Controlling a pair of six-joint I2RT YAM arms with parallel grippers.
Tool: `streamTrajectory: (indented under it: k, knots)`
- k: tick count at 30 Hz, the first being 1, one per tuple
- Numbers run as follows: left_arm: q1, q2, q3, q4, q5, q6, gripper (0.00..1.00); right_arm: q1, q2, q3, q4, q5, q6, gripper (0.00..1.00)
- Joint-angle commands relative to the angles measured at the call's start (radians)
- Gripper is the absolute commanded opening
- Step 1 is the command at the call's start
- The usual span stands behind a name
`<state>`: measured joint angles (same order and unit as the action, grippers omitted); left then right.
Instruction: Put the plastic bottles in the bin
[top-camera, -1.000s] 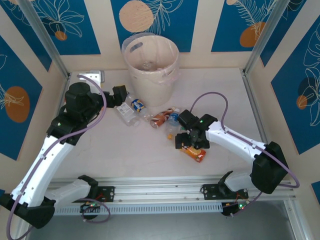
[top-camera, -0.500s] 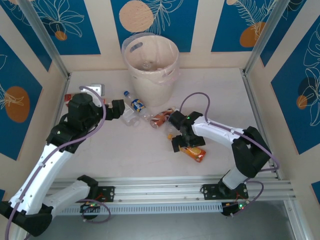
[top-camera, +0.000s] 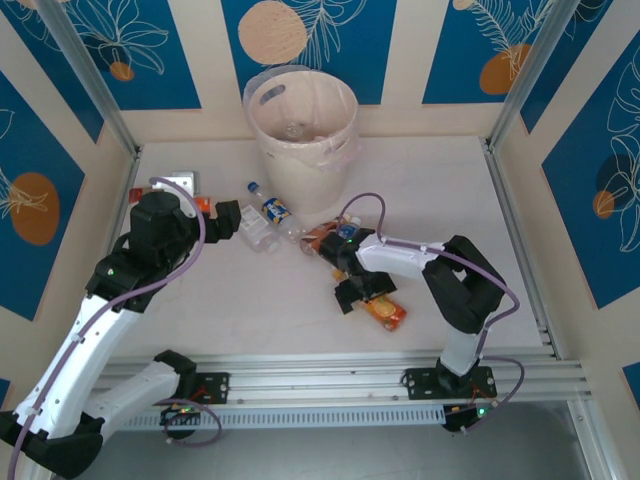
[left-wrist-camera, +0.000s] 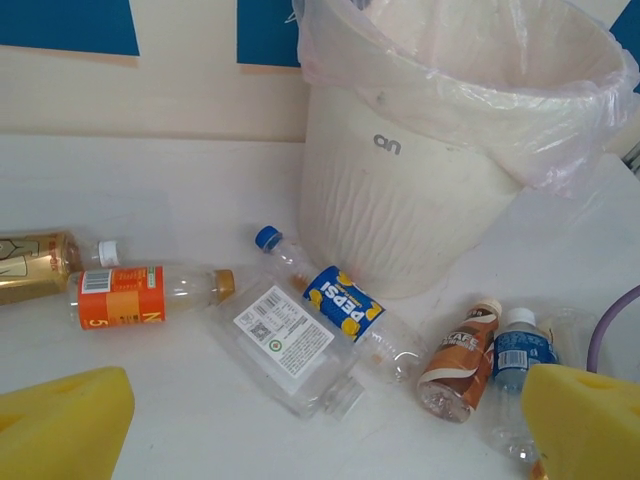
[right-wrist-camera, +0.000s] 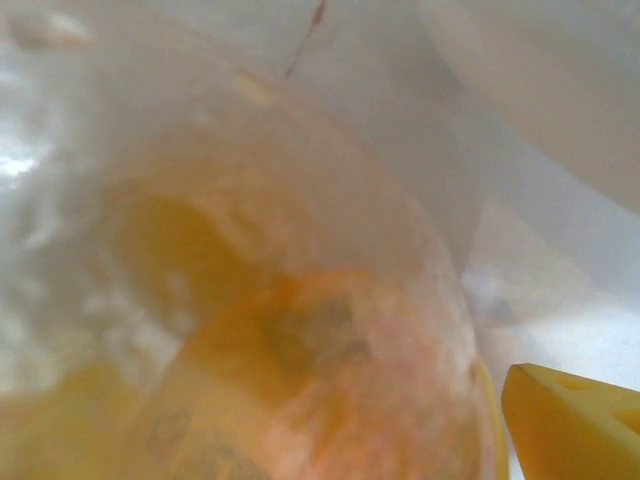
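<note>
Though blurred — end effector (top-camera: 364, 297) astride bottle (top-camera: 387, 313)

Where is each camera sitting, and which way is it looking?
Top camera: high behind the robot, looking down on the table, bin and bottles; the left arm and right arm show.
Left wrist camera: low on the left arm, facing the bin; its yellow pads show.
Right wrist camera: on the right arm, very close to a blurry orange bottle; one yellow pad shows.
Shared: top and left wrist cameras both see the bin and the blue-label bottle.
</note>
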<state>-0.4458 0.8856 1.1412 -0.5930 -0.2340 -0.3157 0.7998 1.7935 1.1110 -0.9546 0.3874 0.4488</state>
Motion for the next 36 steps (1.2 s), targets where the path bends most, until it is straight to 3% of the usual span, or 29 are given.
streamTrajectory:
  k: [1, 9, 16, 27, 32, 36]
  knots:
    - [0.009, -0.007, 0.009, -0.013, -0.02, 0.006, 0.99, 0.02, 0.049, 0.025, 0.0, 0.031, -0.016, 0.87]
    - [0.009, -0.009, 0.013, -0.03, -0.042, 0.004, 1.0, 0.098, 0.025, 0.101, -0.11, 0.121, 0.012, 0.64]
    - [0.009, -0.012, 0.006, -0.028, -0.04, -0.002, 0.99, 0.141, -0.107, 0.168, -0.216, 0.172, 0.047, 0.44]
    - [0.009, -0.02, -0.037, -0.042, -0.034, -0.029, 1.0, 0.171, -0.327, 0.432, -0.21, 0.218, -0.001, 0.44]
    - [0.008, -0.03, -0.064, -0.04, -0.024, -0.048, 0.99, 0.133, -0.304, 0.634, -0.08, 0.289, -0.143, 0.4]
    - [0.009, -0.045, -0.096, -0.011, -0.001, -0.063, 1.0, 0.053, -0.259, 0.759, 0.112, 0.247, -0.25, 0.4]
